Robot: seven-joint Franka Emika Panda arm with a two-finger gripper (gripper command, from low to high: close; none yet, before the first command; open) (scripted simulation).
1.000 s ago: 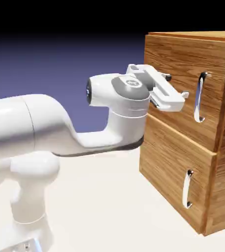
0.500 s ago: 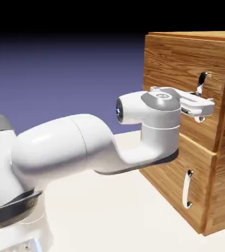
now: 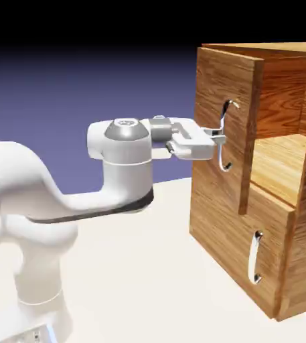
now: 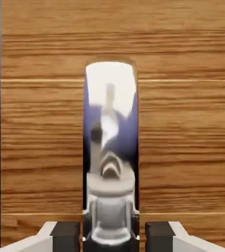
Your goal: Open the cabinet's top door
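Gripper [image 3: 217,142] grips top door [image 3: 212,100] handle [image 4: 110,147], cabinet [image 3: 276,268] ajar.

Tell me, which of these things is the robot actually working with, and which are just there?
In use:
- cabinet
- top door, swung partly open
- its curved silver handle, between the fingers of the gripper

Just there:
- lower panel, shut
- its small handle, untouched
- white table
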